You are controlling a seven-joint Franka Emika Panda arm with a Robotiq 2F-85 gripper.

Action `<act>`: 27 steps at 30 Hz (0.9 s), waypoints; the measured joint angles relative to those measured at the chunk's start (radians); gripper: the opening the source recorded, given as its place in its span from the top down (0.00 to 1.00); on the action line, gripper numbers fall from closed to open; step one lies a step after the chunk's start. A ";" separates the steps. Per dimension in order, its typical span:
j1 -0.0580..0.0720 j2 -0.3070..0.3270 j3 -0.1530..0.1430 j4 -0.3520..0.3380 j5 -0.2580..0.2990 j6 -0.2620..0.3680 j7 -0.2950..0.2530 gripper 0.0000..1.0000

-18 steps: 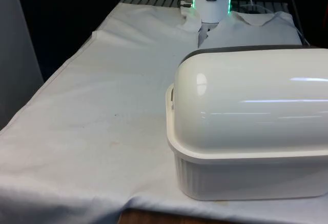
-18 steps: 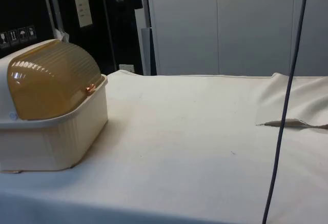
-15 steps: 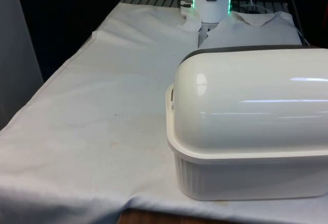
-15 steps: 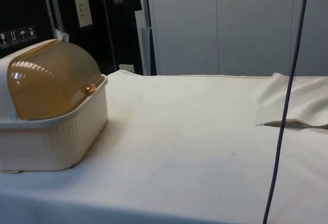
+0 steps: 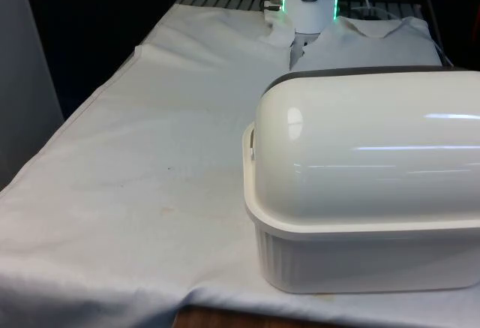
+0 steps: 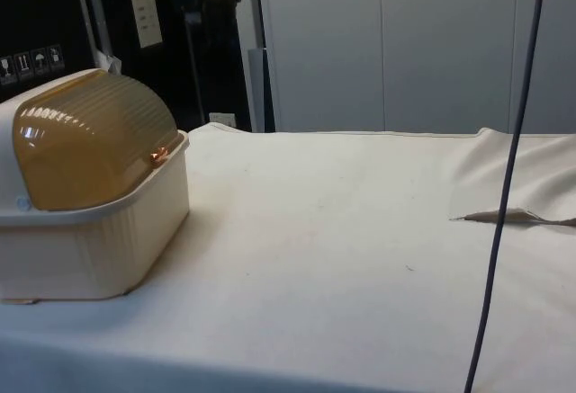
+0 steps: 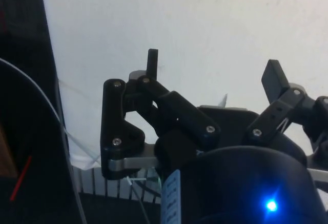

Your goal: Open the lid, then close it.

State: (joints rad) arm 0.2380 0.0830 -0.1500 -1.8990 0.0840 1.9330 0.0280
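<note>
White cloth (image 6: 342,231) across my table, cream bread box (image 5: 360,215) at its near end, amber roll lid (image 6: 90,137) shut, my gripper (image 7: 212,75) well beyond it, jaws apart, grasping nothing, dark cable (image 6: 504,186) hanging across the side view.

A cream bread box (image 6: 90,249) is wearing a ribbed amber lid (image 6: 90,141), the cloth (image 6: 360,231) is showing plain white, the pincer (image 7: 215,75) black.

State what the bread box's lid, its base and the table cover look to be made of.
Lid: likely translucent amber plastic, semi-glossy; fine ribs and a bright highlight show in the side view.
Base: probably cream moulded plastic, ribbed walls, matte-to-satin.
Table cover: white woven cloth, matte; it folds and wrinkles at the edges.
Bread box shell: glossy white, likely plastic, with streak reflections.
</note>
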 measured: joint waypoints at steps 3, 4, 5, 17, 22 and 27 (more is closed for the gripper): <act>0.001 0.004 0.012 -0.019 0.000 0.040 -0.007 0.00; 0.001 0.007 0.014 -0.024 0.000 0.051 -0.012 0.00; 0.001 0.010 0.015 -0.028 -0.001 0.061 -0.017 0.00; 0.002 0.041 0.019 -0.056 -0.016 0.138 -0.088 0.00; 0.002 0.051 0.020 -0.072 -0.031 0.178 -0.097 0.00; 0.002 0.055 0.021 -0.087 -0.050 0.216 -0.095 0.00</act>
State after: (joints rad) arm 0.2400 0.1380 -0.1290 -1.9860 0.0340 2.1490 -0.0670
